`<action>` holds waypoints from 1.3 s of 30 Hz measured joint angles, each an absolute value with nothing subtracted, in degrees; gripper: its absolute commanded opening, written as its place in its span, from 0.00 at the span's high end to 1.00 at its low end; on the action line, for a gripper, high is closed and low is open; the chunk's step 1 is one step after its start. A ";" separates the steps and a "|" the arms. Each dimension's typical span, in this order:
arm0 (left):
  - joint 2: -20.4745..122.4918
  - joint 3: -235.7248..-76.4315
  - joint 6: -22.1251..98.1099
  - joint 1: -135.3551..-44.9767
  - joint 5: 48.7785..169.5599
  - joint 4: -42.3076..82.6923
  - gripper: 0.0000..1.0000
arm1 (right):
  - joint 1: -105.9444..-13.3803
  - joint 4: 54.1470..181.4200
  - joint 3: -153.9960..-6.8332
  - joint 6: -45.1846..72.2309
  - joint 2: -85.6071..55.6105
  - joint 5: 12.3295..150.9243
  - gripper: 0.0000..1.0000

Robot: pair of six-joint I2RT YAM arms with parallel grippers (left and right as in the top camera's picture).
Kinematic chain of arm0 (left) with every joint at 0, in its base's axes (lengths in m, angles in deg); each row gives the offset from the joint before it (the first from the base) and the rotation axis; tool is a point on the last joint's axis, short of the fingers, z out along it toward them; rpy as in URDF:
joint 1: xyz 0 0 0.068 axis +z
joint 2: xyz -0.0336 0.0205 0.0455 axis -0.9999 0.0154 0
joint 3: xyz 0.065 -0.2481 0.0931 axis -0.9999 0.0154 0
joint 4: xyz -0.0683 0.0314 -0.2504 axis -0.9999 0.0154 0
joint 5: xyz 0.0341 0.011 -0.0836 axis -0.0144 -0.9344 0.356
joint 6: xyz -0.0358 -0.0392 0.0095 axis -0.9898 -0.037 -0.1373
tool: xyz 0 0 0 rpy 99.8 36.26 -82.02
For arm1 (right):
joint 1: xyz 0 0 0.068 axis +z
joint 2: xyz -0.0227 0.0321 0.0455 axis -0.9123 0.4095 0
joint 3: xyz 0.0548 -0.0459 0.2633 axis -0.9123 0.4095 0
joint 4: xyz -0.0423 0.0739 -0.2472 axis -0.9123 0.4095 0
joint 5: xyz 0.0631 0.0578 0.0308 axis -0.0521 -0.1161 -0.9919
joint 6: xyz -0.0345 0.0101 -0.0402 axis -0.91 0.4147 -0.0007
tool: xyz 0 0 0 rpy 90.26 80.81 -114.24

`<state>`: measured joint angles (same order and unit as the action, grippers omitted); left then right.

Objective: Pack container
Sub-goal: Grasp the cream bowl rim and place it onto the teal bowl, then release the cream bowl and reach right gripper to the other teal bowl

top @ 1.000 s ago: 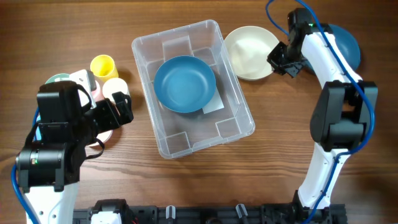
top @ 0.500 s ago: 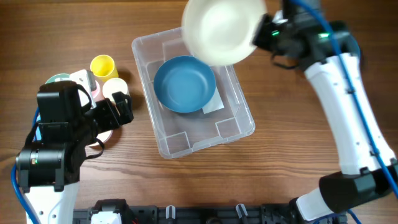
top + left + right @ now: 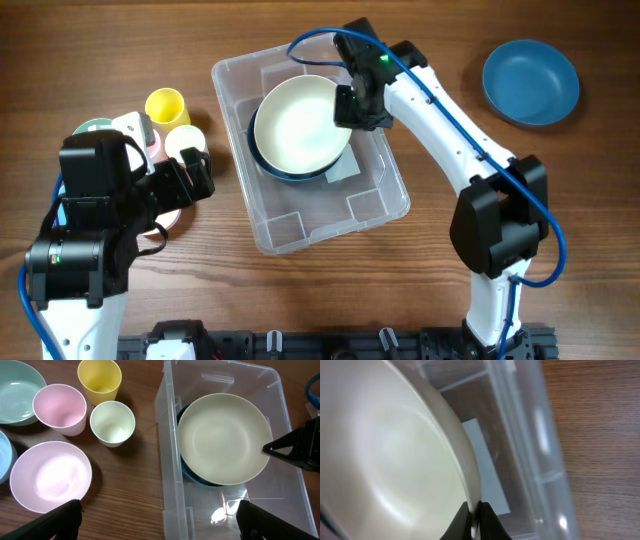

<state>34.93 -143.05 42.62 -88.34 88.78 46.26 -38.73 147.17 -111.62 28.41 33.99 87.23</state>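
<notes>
The right pincer [image 3: 475, 519] pinched the cream bowl [image 3: 298, 125] by its right rim, holding it level, apparently to nest it in the blue bowl [image 3: 190, 474] beneath. Both lay inside the container [image 3: 375, 205] at the overhead frame's centre. The left pincer [image 3: 188, 178], spread and holding nothing, hung at left near the cups [image 3: 112, 422], out of the way.

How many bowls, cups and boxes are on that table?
Bowls: 5 (cream bowl, dark blue bowl, lone blue bowl, mint bowl, pink bowl)
Cups: 3 (yellow cup, pink cup, pale cup)
Clear container: 1
Total: 9, plus a light-blue sliver, kind unclear.
</notes>
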 measured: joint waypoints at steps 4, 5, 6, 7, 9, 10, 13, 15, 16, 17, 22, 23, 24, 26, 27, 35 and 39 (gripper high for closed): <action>34.93 -143.05 42.62 -88.34 88.75 46.26 0.00 | -38.65 147.65 -111.62 26.97 33.91 86.71 0.59; 34.93 -143.05 42.62 -88.34 88.78 46.23 0.00 | -38.65 147.72 -111.62 26.92 33.60 86.71 0.58; 34.93 -143.05 42.62 -88.34 88.78 46.26 0.00 | -38.80 148.04 -111.62 26.94 32.57 86.88 0.59; 34.93 -143.05 42.62 -88.34 88.78 46.26 0.00 | -39.11 148.59 -111.62 26.94 31.24 87.34 0.59; 34.93 -143.05 42.62 -88.34 88.78 46.23 0.00 | -40.83 149.79 -111.62 26.94 24.64 89.59 0.64; 34.93 -143.05 42.62 -88.34 88.78 46.26 0.00 | -42.08 150.16 -111.64 26.94 21.10 90.25 0.68; 34.93 -143.05 42.62 -88.34 88.78 46.26 0.00 | -48.77 154.23 -113.04 26.75 11.13 91.87 0.93; 34.93 -143.05 42.62 -88.34 88.78 46.26 0.00 | -52.18 159.21 -113.12 26.62 10.19 92.52 0.93; 34.93 -143.05 42.62 -88.34 88.78 46.26 0.00 | -53.36 160.92 -112.51 26.66 10.39 92.63 0.93; 34.93 -143.05 42.62 -88.34 88.78 46.26 0.00 | -54.17 162.45 -110.50 26.33 10.67 92.78 0.93; 34.93 -143.05 42.62 -88.34 88.78 46.28 0.00 | -54.14 159.91 -93.80 23.84 11.70 90.66 0.93; 34.93 -143.05 42.62 -88.34 88.78 46.28 0.00 | -54.14 158.65 -91.07 22.42 11.77 88.50 0.93; 34.93 -143.05 42.62 -88.34 88.78 46.28 0.00 | -54.14 158.43 -89.37 21.63 11.81 87.01 0.92; 34.93 -143.05 42.62 -88.34 88.78 46.26 0.00 | -53.68 158.25 -86.31 18.97 11.81 83.21 0.92; 34.93 -143.05 42.62 -88.34 88.78 46.26 0.00 | -53.12 158.21 -85.63 17.33 11.81 81.11 0.92; 34.93 -143.05 42.62 -88.32 88.78 46.45 0.00 | -47.50 158.03 -82.63 14.27 11.81 76.55 0.92; 34.93 -143.05 42.62 -88.34 88.78 46.48 0.00 | -44.94 158.03 -82.63 13.50 11.81 73.97 0.92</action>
